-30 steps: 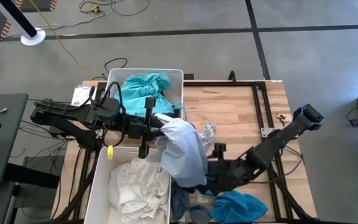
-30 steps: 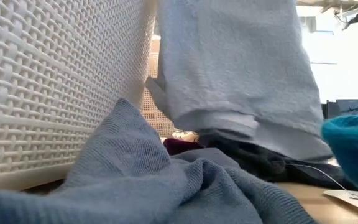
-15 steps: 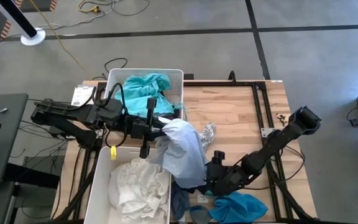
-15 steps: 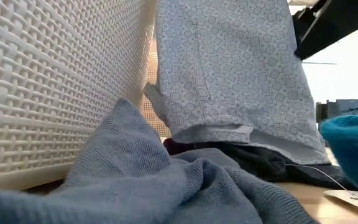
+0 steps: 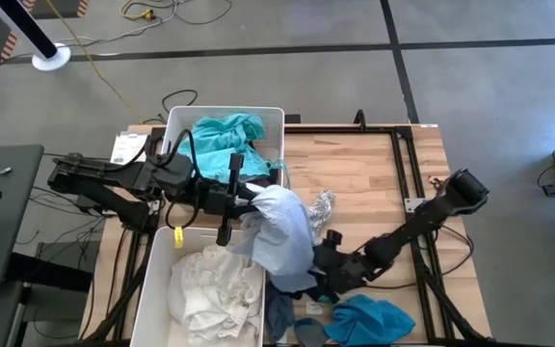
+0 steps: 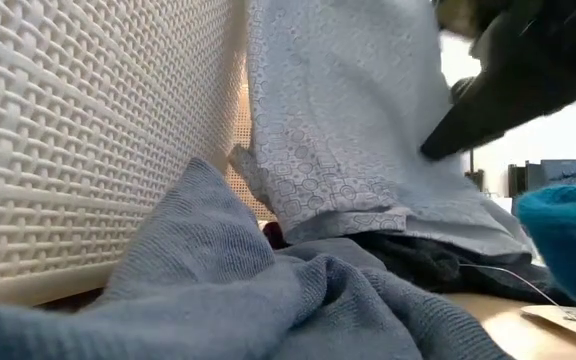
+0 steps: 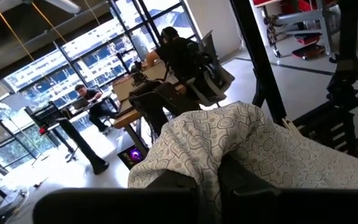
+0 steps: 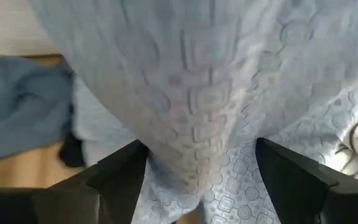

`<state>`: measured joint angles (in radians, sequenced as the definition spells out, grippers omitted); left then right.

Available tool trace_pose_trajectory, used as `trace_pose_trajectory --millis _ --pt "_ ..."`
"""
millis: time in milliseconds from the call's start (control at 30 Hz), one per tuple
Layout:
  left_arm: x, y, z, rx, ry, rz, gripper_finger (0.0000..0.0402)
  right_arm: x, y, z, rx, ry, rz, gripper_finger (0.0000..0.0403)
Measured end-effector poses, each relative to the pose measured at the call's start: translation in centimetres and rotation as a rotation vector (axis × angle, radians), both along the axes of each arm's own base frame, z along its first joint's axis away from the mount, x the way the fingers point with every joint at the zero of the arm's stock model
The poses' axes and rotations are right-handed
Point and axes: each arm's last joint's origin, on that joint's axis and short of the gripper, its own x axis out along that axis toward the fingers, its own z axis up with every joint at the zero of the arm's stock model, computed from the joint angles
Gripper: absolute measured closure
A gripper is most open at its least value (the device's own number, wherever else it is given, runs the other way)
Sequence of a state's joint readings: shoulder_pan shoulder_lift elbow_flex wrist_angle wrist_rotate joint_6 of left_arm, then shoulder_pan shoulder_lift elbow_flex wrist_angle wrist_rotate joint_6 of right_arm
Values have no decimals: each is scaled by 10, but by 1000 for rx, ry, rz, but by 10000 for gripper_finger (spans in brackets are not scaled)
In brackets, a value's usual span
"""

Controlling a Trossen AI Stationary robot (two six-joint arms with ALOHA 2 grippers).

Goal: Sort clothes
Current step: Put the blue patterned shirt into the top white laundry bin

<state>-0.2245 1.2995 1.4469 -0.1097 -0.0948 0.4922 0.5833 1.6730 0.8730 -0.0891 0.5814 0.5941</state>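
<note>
Pale patterned shirt (image 5: 282,236) hangs clenched in your left end effector (image 5: 246,200) — right end effector (image 5: 318,273), fingers spread, reaches its hem; next, pinch it and spread it.

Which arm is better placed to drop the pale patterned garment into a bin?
Left. Its tool is shut on the pale patterned garment, lifted beside both white bins. The right tool is open, only facing the hanging cloth.
</note>
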Motion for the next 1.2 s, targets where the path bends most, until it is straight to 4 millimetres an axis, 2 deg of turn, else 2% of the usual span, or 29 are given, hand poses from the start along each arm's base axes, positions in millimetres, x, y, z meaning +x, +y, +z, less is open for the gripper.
trace_pose_trajectory --millis 133,267,367,467,533,633,767,1000,1200 --pt "0 0 -1 -7 6 -1 400 19 -11 -21 -7 -11 -47 91" --pt "0 0 -3 -19 27 -1 400 35 -19 -33 -10 -53 -61 142" --pt "0 0 -5 -22 49 -1 400 39 -21 -35 -16 -73 -55 227" --pt "0 0 -7 -21 74 -1 400 40 -20 -31 -36 -91 -25 346" --pt "0 0 -9 -20 91 0 400 39 -18 -23 -52 -110 4 384" --pt "0 0 -11 -17 120 2 400 36 -16 -7 -56 -160 3 389" --pt "0 1 -14 11 141 49 400 29 -17 26 -80 -247 31 399" --pt "0 4 -14 59 139 130 400 24 -25 109 -212 -433 118 401" --pt "-3 10 -12 123 134 338 400 28 -47 170 -341 -555 187 402"
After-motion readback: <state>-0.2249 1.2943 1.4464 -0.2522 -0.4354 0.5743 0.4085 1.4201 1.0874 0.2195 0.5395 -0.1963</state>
